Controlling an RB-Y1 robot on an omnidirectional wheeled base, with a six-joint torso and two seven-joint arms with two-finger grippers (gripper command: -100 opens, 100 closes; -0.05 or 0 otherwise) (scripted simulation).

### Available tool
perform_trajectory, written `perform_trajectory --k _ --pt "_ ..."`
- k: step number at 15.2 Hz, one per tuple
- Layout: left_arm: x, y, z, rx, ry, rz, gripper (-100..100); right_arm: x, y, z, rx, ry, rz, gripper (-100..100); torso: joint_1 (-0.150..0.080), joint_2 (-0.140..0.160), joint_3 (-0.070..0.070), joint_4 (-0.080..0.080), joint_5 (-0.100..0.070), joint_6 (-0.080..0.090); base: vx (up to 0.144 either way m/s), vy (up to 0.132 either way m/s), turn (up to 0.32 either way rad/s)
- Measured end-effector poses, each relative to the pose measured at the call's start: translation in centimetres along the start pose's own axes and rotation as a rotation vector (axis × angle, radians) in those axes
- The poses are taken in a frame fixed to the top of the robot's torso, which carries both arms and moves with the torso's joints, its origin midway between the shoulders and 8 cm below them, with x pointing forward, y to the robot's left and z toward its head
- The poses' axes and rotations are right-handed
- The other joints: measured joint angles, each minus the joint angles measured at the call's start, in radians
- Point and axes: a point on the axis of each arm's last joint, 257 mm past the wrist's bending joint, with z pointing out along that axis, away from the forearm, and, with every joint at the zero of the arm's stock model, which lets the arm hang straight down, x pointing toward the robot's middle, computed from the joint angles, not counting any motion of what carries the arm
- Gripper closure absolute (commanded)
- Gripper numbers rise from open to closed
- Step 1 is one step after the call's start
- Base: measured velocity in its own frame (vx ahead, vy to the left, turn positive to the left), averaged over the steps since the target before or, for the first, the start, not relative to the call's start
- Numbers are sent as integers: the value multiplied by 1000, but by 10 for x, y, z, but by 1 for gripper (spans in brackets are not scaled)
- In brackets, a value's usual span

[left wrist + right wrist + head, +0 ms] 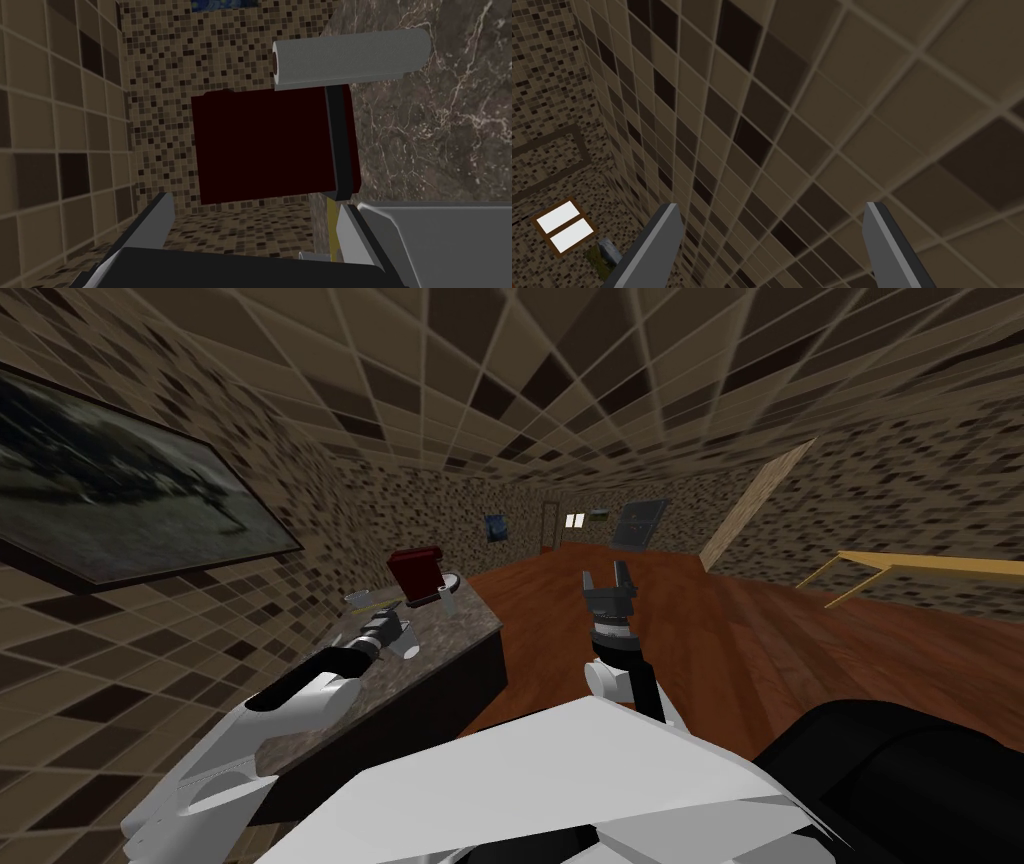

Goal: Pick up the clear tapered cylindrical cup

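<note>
Head view: two arms, one at work. The left end effector (386,620) reaches out low over a dark marbled desk (455,638). Just ahead of it, a little to the wall side, stands one pale see-through cup (358,600); whether they touch I cannot tell. Farther ahead of it sits one dark red appliance (415,573). The right end effector (610,583) is held upright, well apart from the desk, over a wooden floor (780,628).

Left wrist view: its two fingers (159,222) stand apart with nothing pressed between them. The red appliance lies straight ahead of them, one grey paper roll (350,57) beside it. One grey block (440,240) lies just beside one finger, with a thin yellow strip (330,225) near it.

Right wrist view: two fingers (661,242) spread wide, holding nothing.
</note>
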Motion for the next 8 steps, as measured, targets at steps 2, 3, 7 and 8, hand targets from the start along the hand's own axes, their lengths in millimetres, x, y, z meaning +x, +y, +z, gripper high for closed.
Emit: perform_trajectory --k 2,3,7,8 --pt "-3 7 2 -35 -2 -6 -100 0 0 0 0 0 0 0 0 0 0 0 0 0 -3 -12 -16" --pt "-5 8 3 -51 0 -10 -100 0 0 0 0 0 0 0 0 0 0 0 0 0 -3 -17 -41" --pt "-11 17 6 -117 -1 -26 -100 0 0 0 0 0 0 0 0 0 0 0 0 0 -4 -14 -20" --pt "-13 20 7 -135 0 -32 -100 0 0 0 0 0 0 0 0 0 0 0 0 0 0 -13 -22"
